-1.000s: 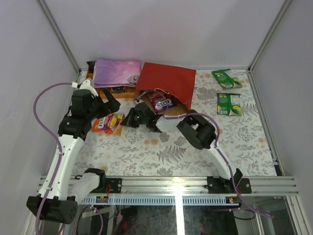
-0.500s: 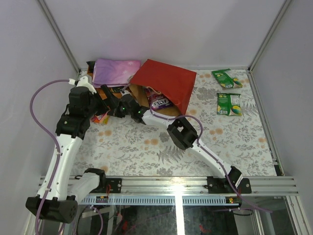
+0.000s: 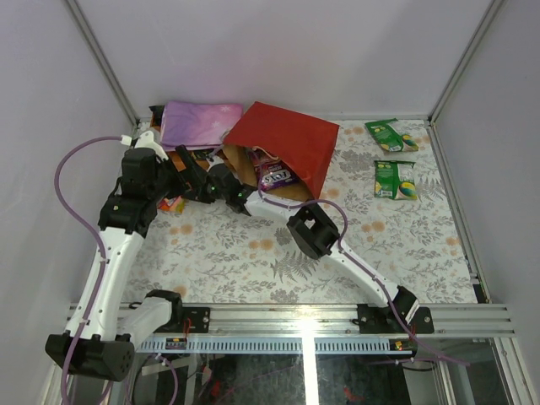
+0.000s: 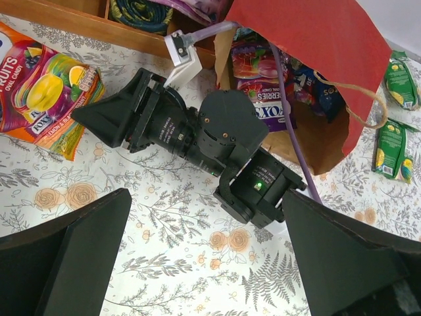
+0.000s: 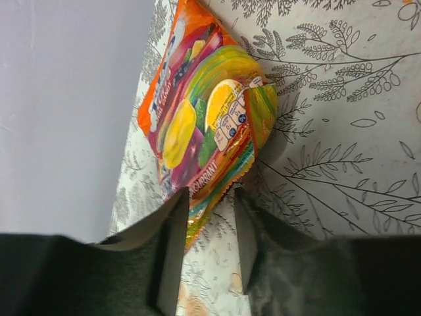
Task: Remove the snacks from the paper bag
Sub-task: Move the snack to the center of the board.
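The paper bag point(image 3: 287, 139) lies on its side at the middle of the desk's point(image 3: 337, 253) far edge, red outside up, its mouth gaping toward the front left. A purple candy packet point(image 4: 260, 85) and a dark blue packet point(image 4: 322, 92) show inside the mouth. 2 green packets point(image 3: 390, 135) point(image 3: 395, 179) lie flat out of the bag near the far right corner, well apart from it. An orange and yellow fruit-candy packet point(image 5: 197, 125) lies flat near the left edge.

The right gripper point(image 5: 207, 201) reaches across to that packet. Its jaws are parted a little, with the packet's near corner in the gap between the fingertips.

The left gripper point(image 4: 205, 217) hangs above the right arm's wrist, jaws spread wide with nothing between them.

A wooden box point(image 4: 66, 16) sits at the far left corner, just beside the bag, with a pink-purple cloth point(image 3: 198, 125) on top.
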Robot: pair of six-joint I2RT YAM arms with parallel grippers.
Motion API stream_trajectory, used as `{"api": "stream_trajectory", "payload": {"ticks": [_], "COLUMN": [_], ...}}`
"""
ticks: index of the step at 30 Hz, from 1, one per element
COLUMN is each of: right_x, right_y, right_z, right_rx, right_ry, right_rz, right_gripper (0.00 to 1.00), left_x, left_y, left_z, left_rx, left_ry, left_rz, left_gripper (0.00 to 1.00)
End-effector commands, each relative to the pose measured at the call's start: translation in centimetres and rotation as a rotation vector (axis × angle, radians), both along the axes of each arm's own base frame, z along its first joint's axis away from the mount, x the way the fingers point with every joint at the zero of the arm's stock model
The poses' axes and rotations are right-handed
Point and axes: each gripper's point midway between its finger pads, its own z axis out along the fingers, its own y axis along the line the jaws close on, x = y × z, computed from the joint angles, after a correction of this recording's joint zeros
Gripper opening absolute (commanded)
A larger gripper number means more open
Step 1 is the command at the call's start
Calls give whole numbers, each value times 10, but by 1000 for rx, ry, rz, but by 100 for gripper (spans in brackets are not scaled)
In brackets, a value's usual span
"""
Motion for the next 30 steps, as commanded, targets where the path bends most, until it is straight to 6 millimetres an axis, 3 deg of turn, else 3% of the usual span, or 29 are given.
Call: {"api": "stream_trajectory", "payload": {"ticks": [1,5,7,14,18,20,24,26,30], "right_x": [-8,-24,-37,-90,-141,-161,-174,-173,-167], "right_y": [0,-24,-38,-100,-132,-155,-202,-216,-225], "right_z": [35,64,71,99,111,111,104,112,129], "right_rx": [63,95,97,117,143,128,-13,-61,-92], "right_ry": [-57,-77,-68,-58,-111,-147,-251,-305,-396], "right_rz": [40,31,37,67,225,253,219,196,188], "right_gripper": [50,77,84,92,92,93,93,95,97], "left_x": [0,-1,-3,-7,-6,-5,-5,-5,-5], "left_y": [9,16,19,22,18,15,9,12,25], "left_z": [-5,-23,-32,-69,-86,-97,-128,-138,-150], "left_rx": [15,34,42,33,-1,-15,-29,-17,28], "left_ry": [19,59,76,150,172,194,279,317,362], "left_rz": [44,80,98,136,137,130,124,146,231], "left_gripper": [100,100,100,100,97,90,71,67,64]}}
